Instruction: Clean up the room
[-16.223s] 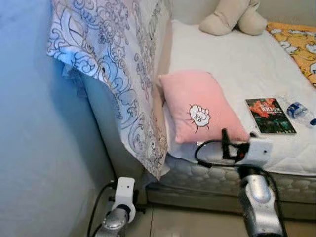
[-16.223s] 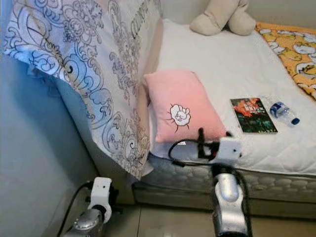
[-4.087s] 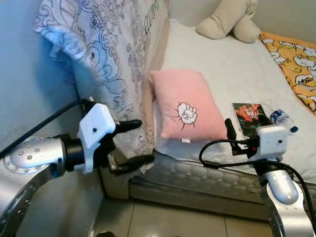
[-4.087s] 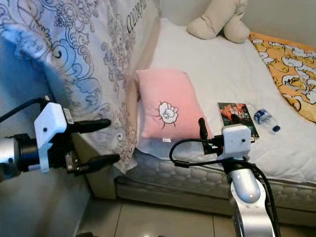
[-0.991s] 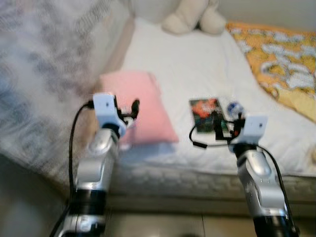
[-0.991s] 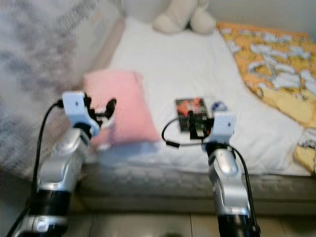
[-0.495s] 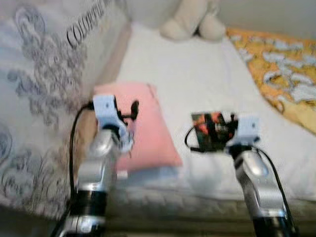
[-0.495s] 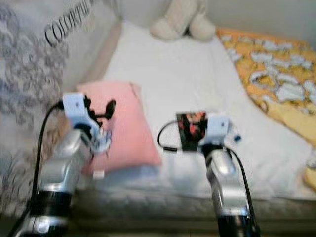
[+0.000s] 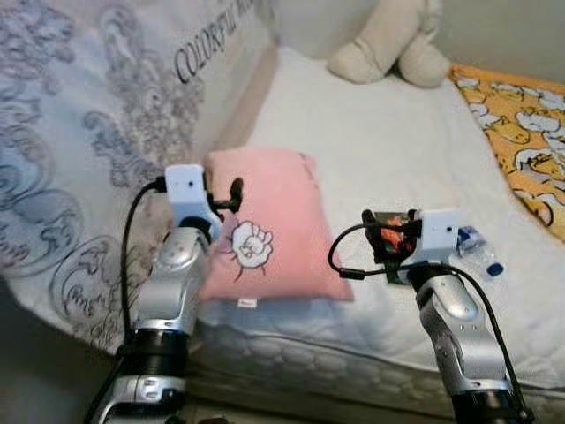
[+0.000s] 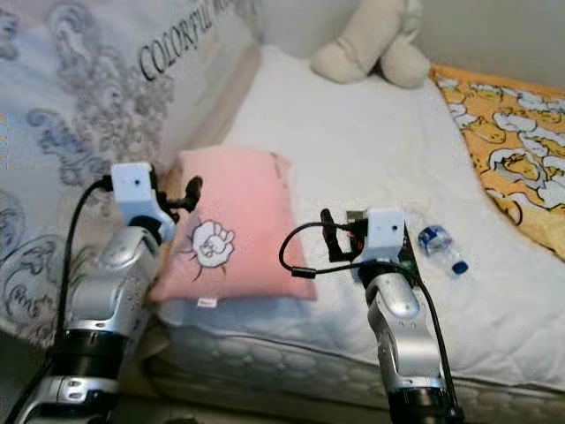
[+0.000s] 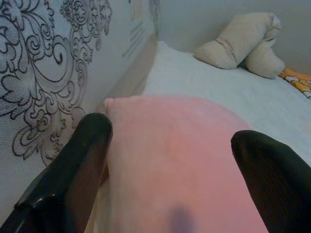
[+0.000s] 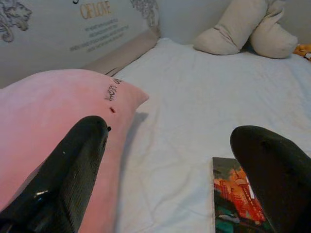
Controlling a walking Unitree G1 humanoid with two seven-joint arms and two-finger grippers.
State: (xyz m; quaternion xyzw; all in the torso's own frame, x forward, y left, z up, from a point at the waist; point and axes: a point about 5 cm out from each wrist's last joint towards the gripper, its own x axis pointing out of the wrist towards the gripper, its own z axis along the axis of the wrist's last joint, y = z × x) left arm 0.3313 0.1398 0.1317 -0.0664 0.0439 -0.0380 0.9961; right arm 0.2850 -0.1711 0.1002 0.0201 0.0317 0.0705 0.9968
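Note:
A pink pillow (image 9: 281, 221) with a white cartoon print lies at the near edge of the white bed (image 9: 371, 132). My left gripper (image 9: 229, 201) hovers open over the pillow's left side, its fingers (image 11: 73, 170) straddling the pillow. My right gripper (image 9: 381, 244) is open above a dark book (image 12: 238, 196), which it mostly hides in the eye views. A small water bottle (image 9: 478, 253) lies just right of the book.
A grey-patterned sheet (image 9: 97, 132) hangs along the bed's left side. A beige plush toy (image 9: 388, 49) sits at the far end. An orange duck-print blanket (image 9: 521, 124) covers the right side. The quilted mattress edge (image 9: 335, 353) is right before me.
The whole view has shifted and sharpened as the camera moved; the pillow now sits more to the centre. Both arms stay raised over the bed with fingers open.

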